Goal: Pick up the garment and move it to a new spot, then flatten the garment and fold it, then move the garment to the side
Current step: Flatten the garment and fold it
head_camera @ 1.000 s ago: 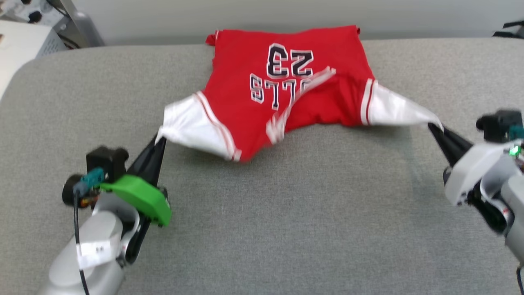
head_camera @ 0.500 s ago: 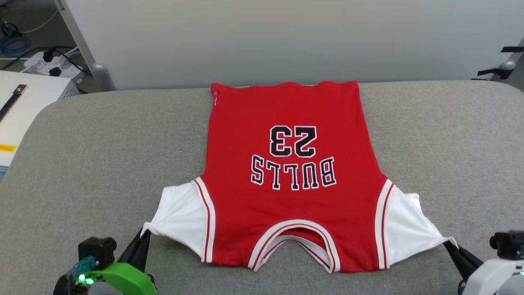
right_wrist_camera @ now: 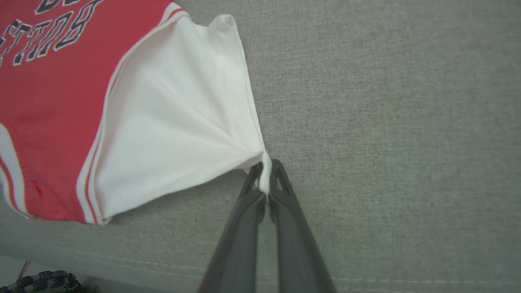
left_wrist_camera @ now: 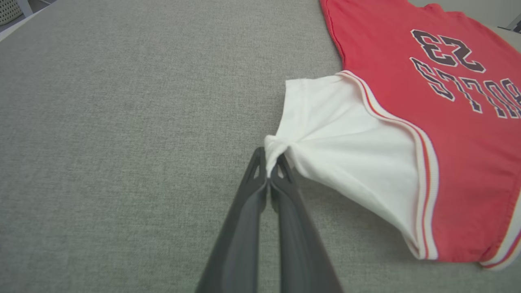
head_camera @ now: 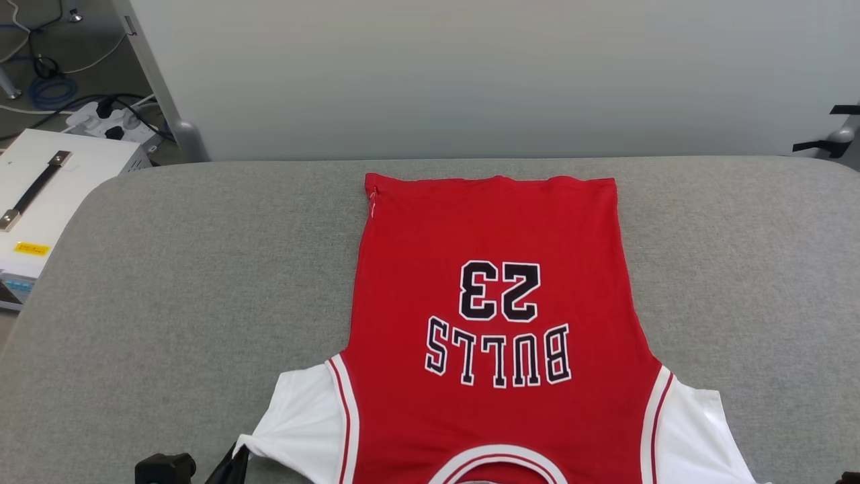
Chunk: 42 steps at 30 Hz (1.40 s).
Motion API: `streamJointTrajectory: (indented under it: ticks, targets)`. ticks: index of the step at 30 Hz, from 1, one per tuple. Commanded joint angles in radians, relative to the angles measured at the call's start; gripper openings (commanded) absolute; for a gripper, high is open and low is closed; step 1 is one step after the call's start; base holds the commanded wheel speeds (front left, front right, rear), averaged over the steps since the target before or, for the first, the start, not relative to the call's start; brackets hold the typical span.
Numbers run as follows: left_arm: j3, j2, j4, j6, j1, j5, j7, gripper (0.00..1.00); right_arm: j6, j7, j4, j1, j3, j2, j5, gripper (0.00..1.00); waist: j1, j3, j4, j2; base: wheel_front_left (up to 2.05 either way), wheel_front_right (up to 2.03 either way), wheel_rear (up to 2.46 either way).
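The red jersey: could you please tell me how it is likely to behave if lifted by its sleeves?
Probably floppy: the white sleeve bunches into radiating creases where the jaws pinch it. The jersey would likely sag between two holds. It seems thin and light, lying flat against the grey surface.

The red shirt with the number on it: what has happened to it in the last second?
The red jersey-style shirt with white sleeves was rumpled, striped collar flopped across the lettering; it has been drawn out smooth toward the robot and now lies flat on the grey fabric-covered table. Unchanged: left claw and right claw stay shut on one sleeve tip each.
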Motion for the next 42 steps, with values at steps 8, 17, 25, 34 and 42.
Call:
streamJointTrajectory:
  ticks: [8, 17, 25, 34, 42]
  targets:
    - [-0.012, -0.02, -0.014, -0.005, -0.037, 0.012, -0.006, 0.0, -0.001, 0.029, -0.082, 0.015, -0.125, 0.045, -0.095, 1.0, 0.0001, 0.007, 0.009, 0.0, 0.0, 0.0, 0.0]
    - [0.036, -0.044, -0.077, -0.001, -0.064, 0.042, -0.006, 0.0, -0.001, 0.058, -0.295, -0.097, -0.301, 0.0, -0.205, 1.0, 0.0001, 0.042, 0.031, 0.0, 0.0, 0.0, 0.0]
    - [0.053, -0.076, -0.152, -0.004, -0.094, 0.095, -0.006, 0.0, -0.001, 0.251, -0.454, -0.349, -0.393, -0.067, -0.201, 1.0, 0.0001, 0.117, 0.106, 0.0, 0.0, 0.0, 0.0]
    - [0.071, -0.153, -0.222, -0.022, -0.159, 0.158, -0.006, 0.0, -0.001, 0.595, -0.39, -0.698, -0.299, -0.168, -0.162, 1.0, 0.0001, 0.29, 0.204, 0.0, 0.0, 0.0, 0.0]
    - [0.118, -0.24, -0.266, -0.062, -0.215, 0.226, -0.006, 0.0, -0.001, 0.967, -0.208, -0.968, -0.219, -0.197, -0.112, 1.0, 0.0001, 0.451, 0.274, 0.0, 0.0, 0.0, 0.0]
